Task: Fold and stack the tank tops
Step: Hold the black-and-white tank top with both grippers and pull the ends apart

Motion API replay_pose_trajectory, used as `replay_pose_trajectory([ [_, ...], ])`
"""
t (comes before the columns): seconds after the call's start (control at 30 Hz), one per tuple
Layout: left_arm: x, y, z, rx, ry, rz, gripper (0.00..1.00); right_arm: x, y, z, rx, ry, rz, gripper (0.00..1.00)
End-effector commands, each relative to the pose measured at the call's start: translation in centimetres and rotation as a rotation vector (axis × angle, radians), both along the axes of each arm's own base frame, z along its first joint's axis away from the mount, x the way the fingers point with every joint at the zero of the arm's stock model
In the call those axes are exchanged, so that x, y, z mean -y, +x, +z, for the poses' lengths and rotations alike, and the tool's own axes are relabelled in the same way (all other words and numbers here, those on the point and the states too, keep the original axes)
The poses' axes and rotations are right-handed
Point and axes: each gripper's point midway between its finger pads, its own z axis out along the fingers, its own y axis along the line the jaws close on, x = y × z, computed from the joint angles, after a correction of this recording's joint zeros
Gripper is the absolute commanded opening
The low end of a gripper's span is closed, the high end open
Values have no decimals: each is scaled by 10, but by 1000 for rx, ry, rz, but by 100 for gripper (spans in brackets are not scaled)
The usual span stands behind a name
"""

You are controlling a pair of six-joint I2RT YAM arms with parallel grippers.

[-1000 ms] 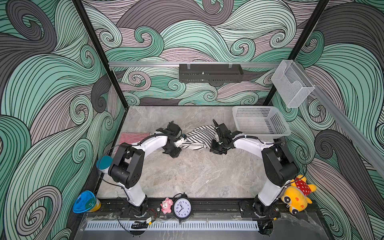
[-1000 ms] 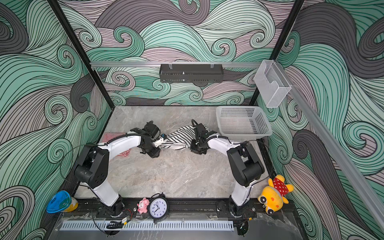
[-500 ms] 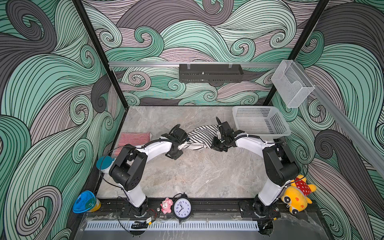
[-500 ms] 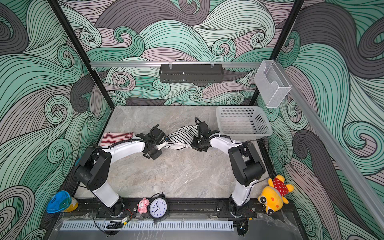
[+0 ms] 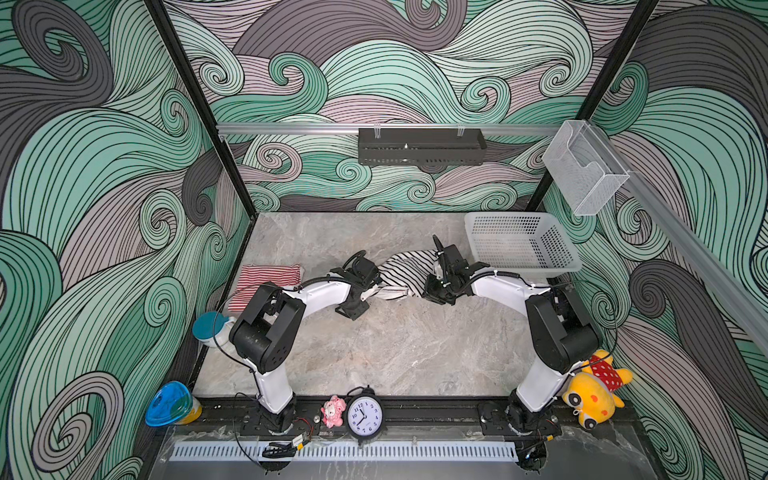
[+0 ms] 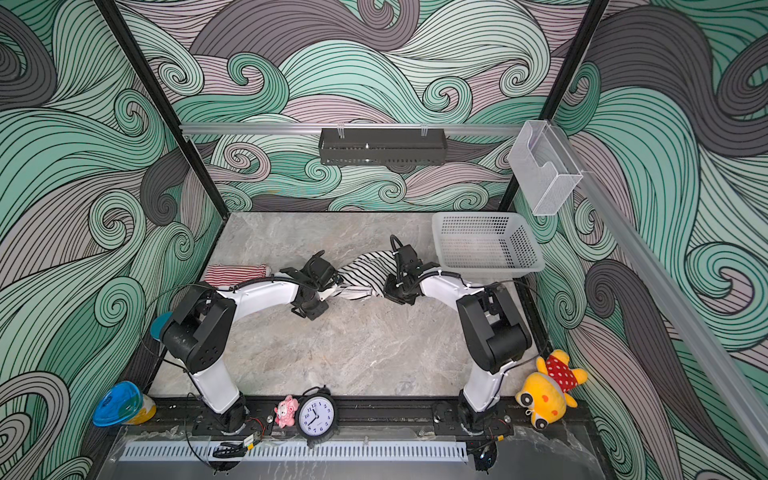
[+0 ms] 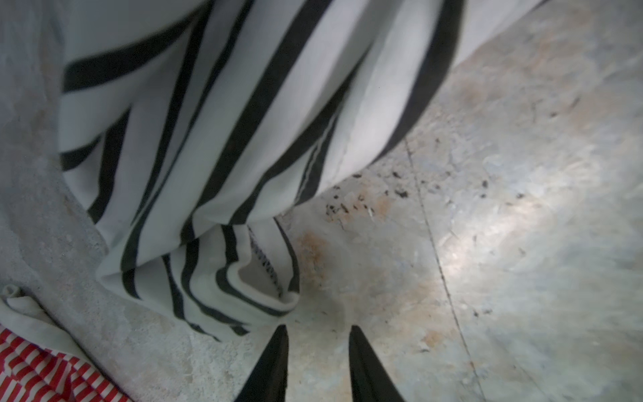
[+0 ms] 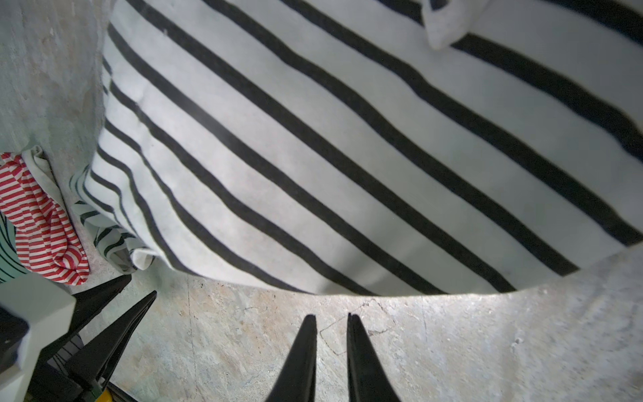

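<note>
The black-and-white striped tank top (image 5: 405,272) (image 6: 365,270) lies bunched at mid-table between my two grippers. It fills most of the right wrist view and the upper left of the left one. The red-and-white tank top (image 5: 266,278) (image 6: 232,274) lies folded by the left wall. My left gripper (image 7: 317,329) (image 5: 370,291) is open just short of a rolled hem, over bare table. My right gripper (image 8: 331,316) (image 5: 430,286) stands narrowly open at the garment's near edge, holding nothing. The left gripper's fingers (image 8: 114,306) also show in the right wrist view.
A white perforated basket (image 5: 557,253) stands at the back right, close behind the right arm. Along the front rail sit a clock (image 5: 364,415), a pink toy (image 5: 333,411) and a yellow plush (image 5: 594,395). A teal-lidded cup (image 5: 210,328) stands at the left edge.
My left gripper has come down a little at the left end of the black-and-white top. The right gripper shifted slightly and its jaws narrowed a little.
</note>
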Motion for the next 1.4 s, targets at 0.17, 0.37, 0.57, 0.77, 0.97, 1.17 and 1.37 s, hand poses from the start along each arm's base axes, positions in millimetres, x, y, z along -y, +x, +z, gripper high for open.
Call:
replay_pose_trajectory([
  [0.17, 11, 21, 12, 61, -13, 12, 33, 4, -3, 1, -3, 8, -19, 19],
  [0.37, 14, 26, 4, 46, 7, 5, 32, 5, -1, 3, 3, 12, -20, 19],
  [0.57, 12, 24, -1, 32, 15, 5, 32, 10, -2, 3, 5, 9, -29, 19],
  [0.77, 6, 25, -10, 15, 37, 15, 32, 11, -3, 2, -3, 13, -32, 19],
  [0.97, 0, 24, -16, -31, 26, 30, 28, 14, 0, 7, 13, 12, -39, 19],
  [1.17, -5, 18, -19, -79, 8, 41, 20, 18, 0, 9, 18, 8, -48, 19],
  [1.37, -9, 11, -25, -123, -2, 33, 16, 19, 2, 12, 24, 8, -50, 19],
])
